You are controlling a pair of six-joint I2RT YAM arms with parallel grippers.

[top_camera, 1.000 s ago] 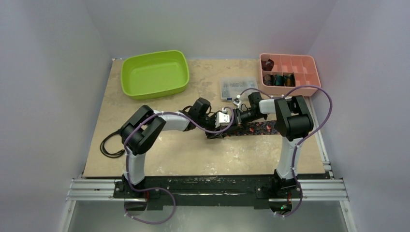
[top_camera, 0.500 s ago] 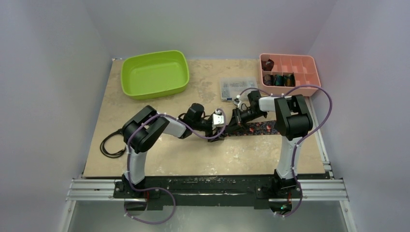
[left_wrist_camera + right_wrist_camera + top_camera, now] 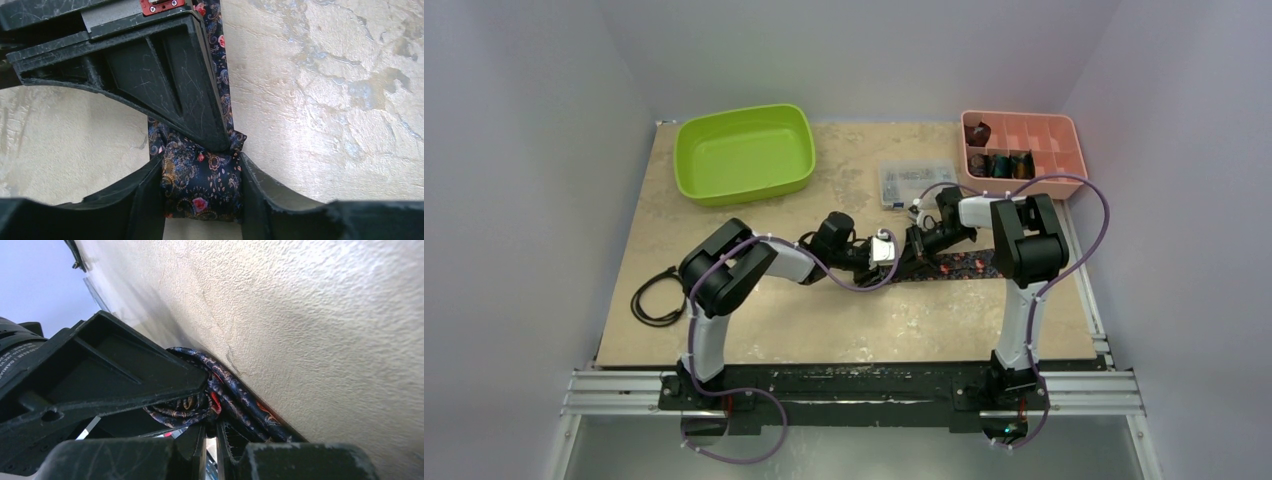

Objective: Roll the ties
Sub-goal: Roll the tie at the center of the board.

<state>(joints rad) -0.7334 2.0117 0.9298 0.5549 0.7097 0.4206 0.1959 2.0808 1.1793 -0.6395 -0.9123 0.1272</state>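
Observation:
A dark tie with red-pink floral dots [image 3: 964, 265] lies flat on the table, and its left end is wound into a small coil [image 3: 200, 185]. My left gripper [image 3: 200, 200] is closing on that coil, one finger pressed on each side; from above it [image 3: 896, 258] sits at the tie's left end. My right gripper [image 3: 210, 432] is shut with its tips pinched into the coil's [image 3: 187, 407] edge, and from above it [image 3: 916, 250] meets the left one. Several rolled ties [image 3: 999, 165] sit in a pink tray [image 3: 1069, 155].
A green bin [image 3: 744, 152] stands at the back left. A clear plastic box of small parts [image 3: 916, 183] lies just behind the grippers. A black cable loop [image 3: 652, 300] rests at the table's left edge.
The left wrist has shifted slightly, settling against the coil at the tie's left end. The right arm and the flat stretch of tie have stayed put.

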